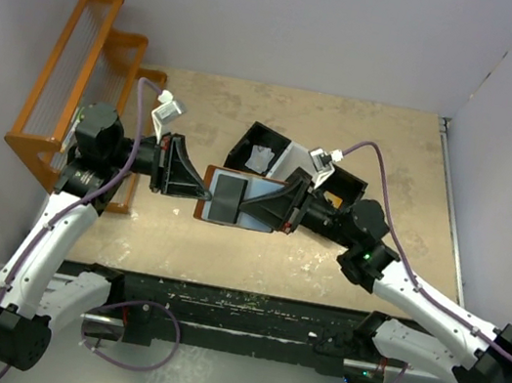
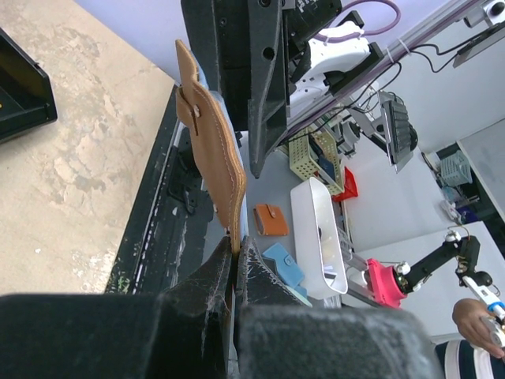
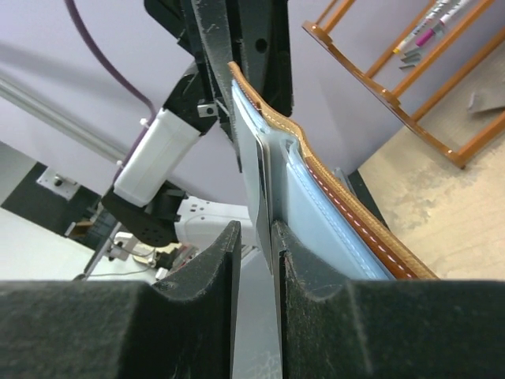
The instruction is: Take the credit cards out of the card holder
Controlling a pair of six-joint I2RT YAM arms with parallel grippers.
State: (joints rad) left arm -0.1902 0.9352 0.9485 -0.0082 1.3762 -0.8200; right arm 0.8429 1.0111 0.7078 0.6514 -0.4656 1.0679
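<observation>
The card holder, brown leather with pale blue lining, hangs open in the air between both arms. My left gripper is shut on its left edge; in the left wrist view the fingertips pinch the brown leather. A dark credit card lies against the lining. My right gripper reaches in from the right. In the right wrist view its jaws stand a little apart around the card's thin edge. The card rests on the right finger, and a gap shows at the left finger.
An orange wire rack stands at the table's left. A black-and-white compartment tray with a white scrap sits just behind the card holder. The black front rail runs along the near edge.
</observation>
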